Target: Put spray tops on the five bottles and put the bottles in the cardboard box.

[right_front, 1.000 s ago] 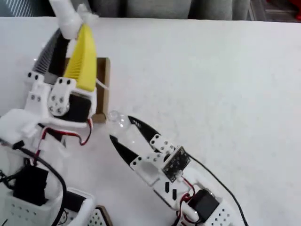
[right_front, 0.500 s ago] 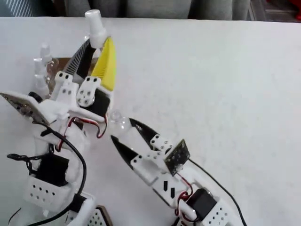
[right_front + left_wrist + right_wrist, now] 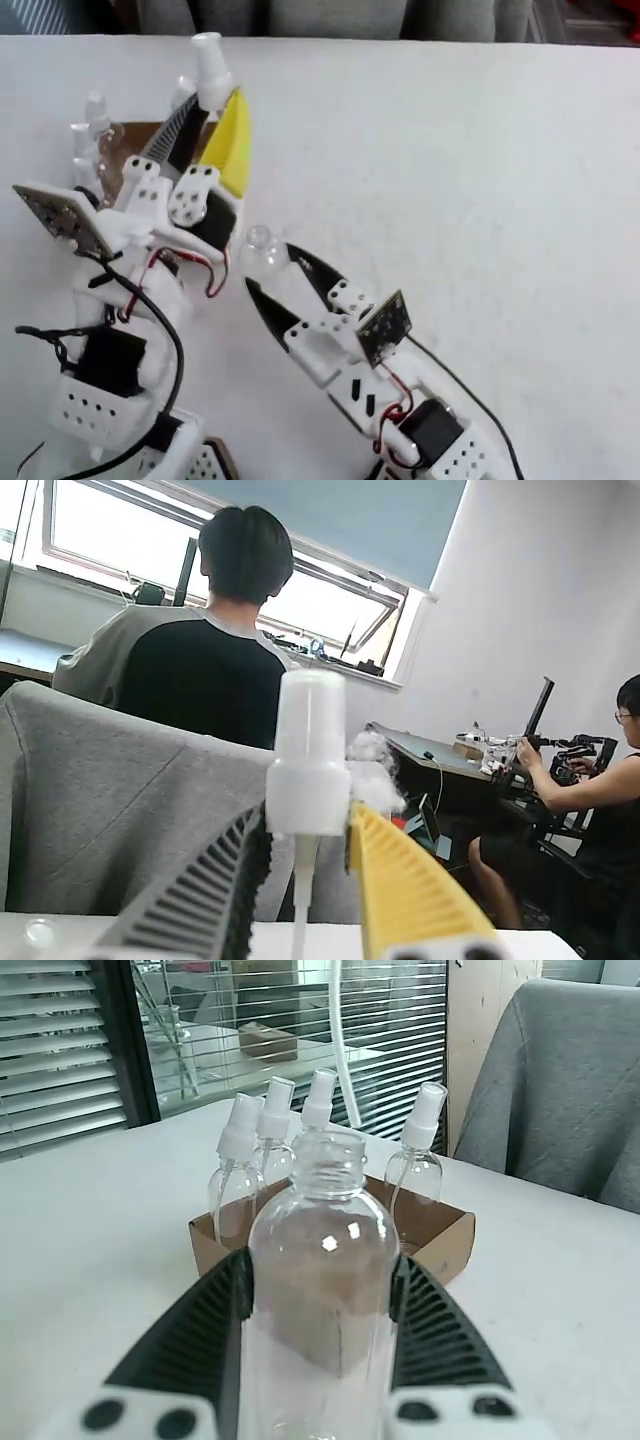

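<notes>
While pinching the white spray top (image 3: pixel 309 765) upright, its tube hanging down, left gripper (image 3: pixel 308 822) raised by the far corner of the cardboard box (image 3: pixel 130 138). Narrowly closed on an uncapped clear bottle (image 3: pixel 320 1215), right gripper (image 3: pixel 320 1268) low and near the box, bottle upright. Inside the box, four capped bottles (image 3: pixel 414 1172) standing along the walls. Off to the right arm's side, wide white table (image 3: pixel 450 150) running out to its far edge. Beyond that edge, a grey chair (image 3: pixel 560 1080) back; behind the box, slatted blinds (image 3: pixel 60 1050).

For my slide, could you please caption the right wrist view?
Right gripper holds an uncapped bottle upright, facing the box with four spray-topped bottles.
</notes>
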Tool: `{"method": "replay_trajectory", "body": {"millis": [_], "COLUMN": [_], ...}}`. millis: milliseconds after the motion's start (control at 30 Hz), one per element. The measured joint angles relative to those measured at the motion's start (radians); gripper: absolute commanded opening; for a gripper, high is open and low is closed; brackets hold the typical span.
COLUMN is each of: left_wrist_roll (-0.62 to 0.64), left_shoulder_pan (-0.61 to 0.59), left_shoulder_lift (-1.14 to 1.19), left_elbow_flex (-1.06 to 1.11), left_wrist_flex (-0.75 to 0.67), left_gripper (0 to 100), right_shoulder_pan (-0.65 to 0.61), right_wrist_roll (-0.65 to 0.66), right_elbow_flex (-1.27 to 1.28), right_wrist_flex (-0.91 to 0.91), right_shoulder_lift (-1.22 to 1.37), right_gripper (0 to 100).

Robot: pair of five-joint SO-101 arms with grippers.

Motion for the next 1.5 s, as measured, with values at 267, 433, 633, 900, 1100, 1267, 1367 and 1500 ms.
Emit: {"method": "replay_trajectory", "body": {"millis": [267, 433, 633, 900, 1100, 1267, 1367, 1500], "left_wrist_roll": [0.0, 0.0, -0.002, -0.003, -0.003, -0.003, -0.003, -0.002], "left_shoulder_pan": [0.005, 0.064, 0.106, 0.109, 0.109, 0.109, 0.109, 0.049], "left_shoulder_lift": [-0.078, -0.193, -0.226, -0.226, -0.226, -0.226, -0.226, -0.226], "left_elbow_flex": [0.046, 0.127, 0.16, 0.16, 0.16, 0.16, 0.158, 0.146], "left_wrist_flex": [0.04, 0.052, 0.054, 0.181, 0.253, 0.253, 0.229, 0.098], "left_gripper": [2, 2, 2, 2, 12, 14, 1, 2], "right_shoulder_pan": [0.003, 0.003, 0.005, 0.006, 0.008, 0.008, 0.006, 0.006], "right_wrist_roll": [0.0, 0.0, 0.0, 0.0, 0.0, 0.0, 0.0, 0.0], "right_elbow_flex": [0.002, 0.009, 0.011, 0.011, 0.011, 0.011, 0.011, 0.011], "right_wrist_flex": [0.0, 0.0, 0.0, 0.0, 0.0, 0.0, 0.0, 0.0], "right_shoulder_lift": [0.002, 0.0, 0.0, 0.0, 0.0, 0.0, 0.0, 0.0], "right_gripper": [1.7, 1.7, 1.7, 1.7, 1.7, 1.7, 1.7, 1.7]}}
